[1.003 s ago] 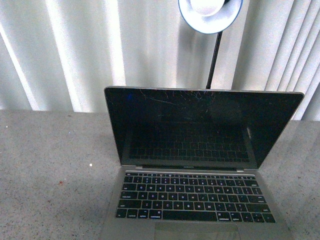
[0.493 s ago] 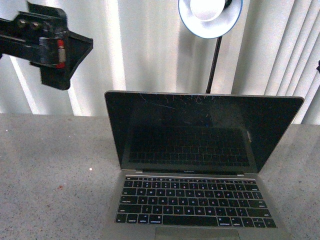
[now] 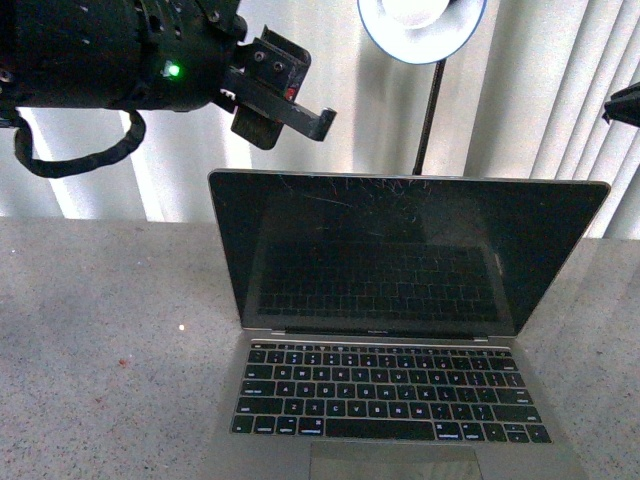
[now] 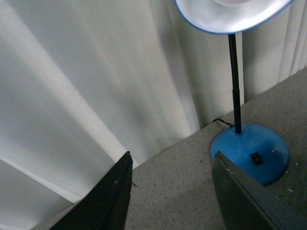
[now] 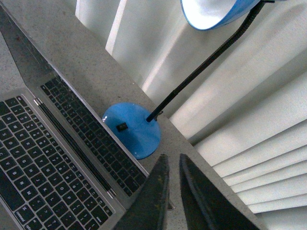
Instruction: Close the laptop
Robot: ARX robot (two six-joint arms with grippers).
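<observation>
My left gripper (image 4: 171,160) hangs high over the tabletop's (image 3: 100,320) far-left part. Its fingers (image 4: 112,196) are spread wide w/ nothing btwn them, and they point past the far edge at the curtain.

The laptop (image 3: 400,390) sits mid-table against the near edge, open, w/ the screen (image 3: 400,250) upright and facing me. Its long axis runs left-right, parallel to the near edge, and so does the lid's top edge (image 3: 400,180). From my left fingers that edge lies below and a bit right, w/ its left corner closest. Behind the laptop, at the far edge, stands the blue lamp (image 4: 249,148).

My right gripper (image 5: 173,160) is up over the far-right part, just a sliver in the front view. Its fingers (image 5: 153,201) are nearly together w/ only a thin gap, holding nothing.

The left looks nearer the lid. I judge the move is to get behind that top edge and press it toward me and down. The lid is not yet touched.
</observation>
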